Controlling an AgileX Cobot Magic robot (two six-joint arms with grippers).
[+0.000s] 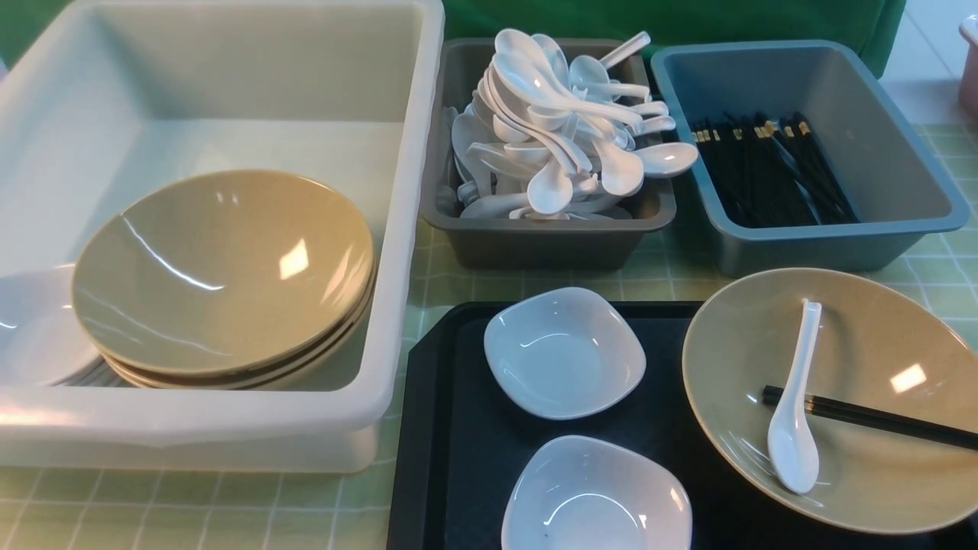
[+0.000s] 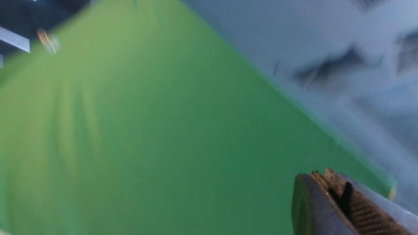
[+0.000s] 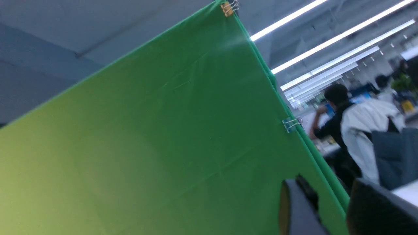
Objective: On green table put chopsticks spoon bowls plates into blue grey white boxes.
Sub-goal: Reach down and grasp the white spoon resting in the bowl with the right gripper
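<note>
Chopsticks (image 1: 879, 416) — one black pair — are laid across a tan plate (image 1: 901, 481), their far ends carried past its rim to the right. One white spoon (image 1: 793, 412) is laid in the same plate, crossing them. The plate is set on a black tray (image 1: 443, 428) with two white bowls, a far bowl (image 1: 564, 353) and a near bowl (image 1: 596, 496), kept apart.

Three boxes are ranged behind. A white box (image 1: 416, 229) is loaded with stacked plates (image 1: 221, 267), a grey box (image 1: 535, 244) is heaped with spoons (image 1: 550, 122), and a blue box (image 1: 840, 244) is lined with black sticks (image 1: 772, 176). Bare table (image 1: 191, 504) is left before the white box, and a narrow strip between tray and boxes.

The left claw (image 2: 323, 178) is seen pressed closed on nothing. The right claw (image 3: 329, 195) is seen parted and empty.
</note>
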